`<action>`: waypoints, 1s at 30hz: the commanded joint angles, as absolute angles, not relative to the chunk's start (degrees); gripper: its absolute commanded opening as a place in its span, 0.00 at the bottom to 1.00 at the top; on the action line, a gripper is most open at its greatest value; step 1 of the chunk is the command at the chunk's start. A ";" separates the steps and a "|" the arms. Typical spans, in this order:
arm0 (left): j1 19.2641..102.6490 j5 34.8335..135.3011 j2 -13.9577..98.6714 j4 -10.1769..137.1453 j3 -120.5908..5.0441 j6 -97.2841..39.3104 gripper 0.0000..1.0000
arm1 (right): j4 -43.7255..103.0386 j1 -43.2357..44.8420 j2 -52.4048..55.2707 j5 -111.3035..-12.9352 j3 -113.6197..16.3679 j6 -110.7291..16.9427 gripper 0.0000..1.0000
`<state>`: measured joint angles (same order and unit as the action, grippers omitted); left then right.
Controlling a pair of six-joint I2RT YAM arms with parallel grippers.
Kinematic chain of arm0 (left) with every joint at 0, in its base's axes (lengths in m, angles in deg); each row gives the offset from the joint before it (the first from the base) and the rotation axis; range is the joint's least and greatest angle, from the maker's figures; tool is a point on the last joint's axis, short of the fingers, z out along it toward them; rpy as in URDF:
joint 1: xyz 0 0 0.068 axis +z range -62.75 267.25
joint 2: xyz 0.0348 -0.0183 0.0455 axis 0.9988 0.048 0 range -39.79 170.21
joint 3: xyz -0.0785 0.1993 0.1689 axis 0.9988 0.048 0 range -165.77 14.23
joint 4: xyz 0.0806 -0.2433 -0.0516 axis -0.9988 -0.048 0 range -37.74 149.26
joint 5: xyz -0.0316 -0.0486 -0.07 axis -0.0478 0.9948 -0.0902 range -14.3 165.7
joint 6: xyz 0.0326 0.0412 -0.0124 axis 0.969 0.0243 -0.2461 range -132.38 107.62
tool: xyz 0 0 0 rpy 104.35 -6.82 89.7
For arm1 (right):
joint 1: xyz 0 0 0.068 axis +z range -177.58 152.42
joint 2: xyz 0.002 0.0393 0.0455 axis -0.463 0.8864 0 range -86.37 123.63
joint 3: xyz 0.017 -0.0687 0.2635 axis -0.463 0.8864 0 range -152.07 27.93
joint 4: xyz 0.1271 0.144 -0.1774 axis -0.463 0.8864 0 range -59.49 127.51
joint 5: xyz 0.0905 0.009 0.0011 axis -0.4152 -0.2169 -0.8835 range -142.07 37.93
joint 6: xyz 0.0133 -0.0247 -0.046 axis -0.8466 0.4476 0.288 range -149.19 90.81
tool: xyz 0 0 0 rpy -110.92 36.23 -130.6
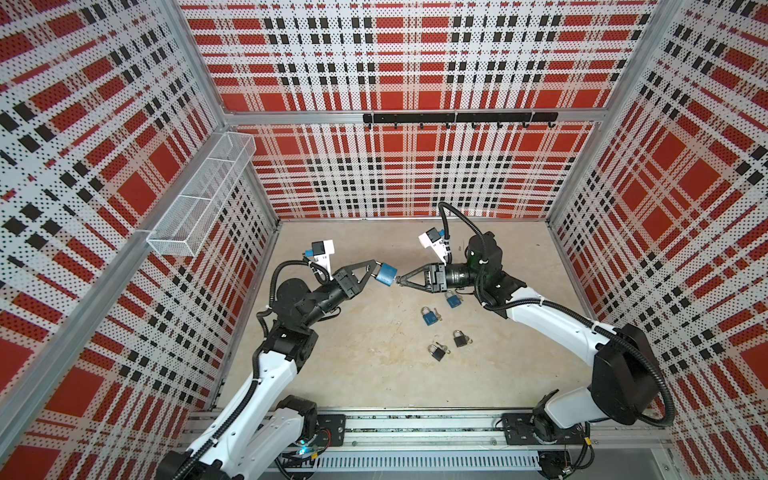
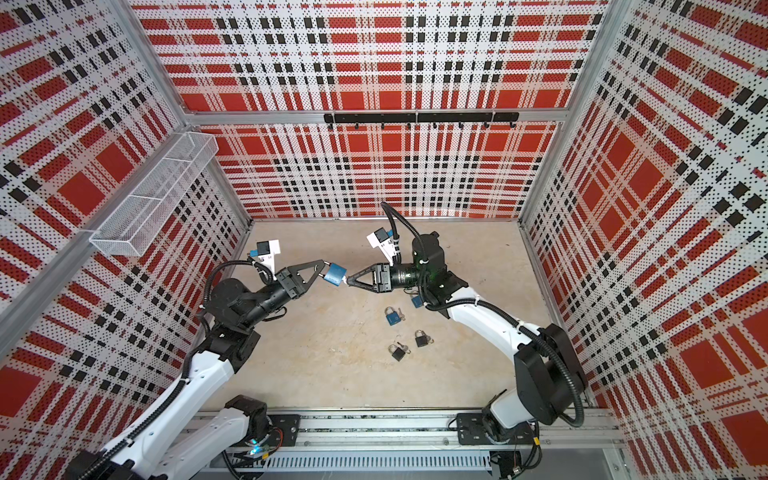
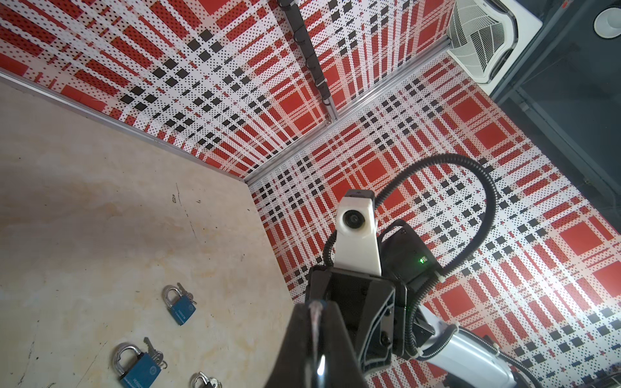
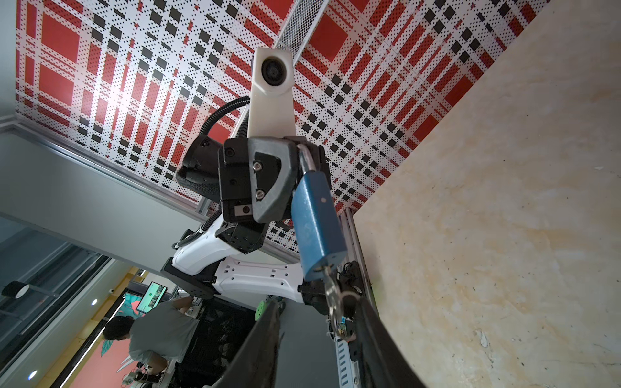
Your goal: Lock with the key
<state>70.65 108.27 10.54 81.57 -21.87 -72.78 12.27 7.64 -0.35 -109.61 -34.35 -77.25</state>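
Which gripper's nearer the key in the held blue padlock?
Right. The right gripper, jaws open, flanks the key at the blue padlock's base; the left gripper clamps the shackle at the opposite end.

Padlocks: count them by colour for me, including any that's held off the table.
Blue padlocks: 3, the held blue padlock in the left gripper plus two on the table
Black padlocks: 2
Total: 5

Between my left jaws and right jaws hangs the padlock (image 1: pixel 386 273), above the counter (image 1: pixel 374 382), its key (image 4: pixel 331 292) toward my right. Four other padlocks (image 1: pixel 430 316) lie on the counter nearer me, right of middle.
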 commanded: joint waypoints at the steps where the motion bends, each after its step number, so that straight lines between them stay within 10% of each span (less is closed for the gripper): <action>1: 70.29 108.25 9.96 85.81 -22.95 -73.68 0.00 | 10.34 7.58 1.21 -109.74 -36.10 -76.69 0.36; 12: 70.28 107.39 10.67 86.53 -22.80 -73.86 0.00 | 5.96 7.66 2.31 -111.03 -35.96 -79.57 0.00; 30: 79.03 111.63 11.04 86.72 -23.36 -74.52 0.00 | -1.11 3.92 -3.19 -108.79 -22.76 -84.62 0.00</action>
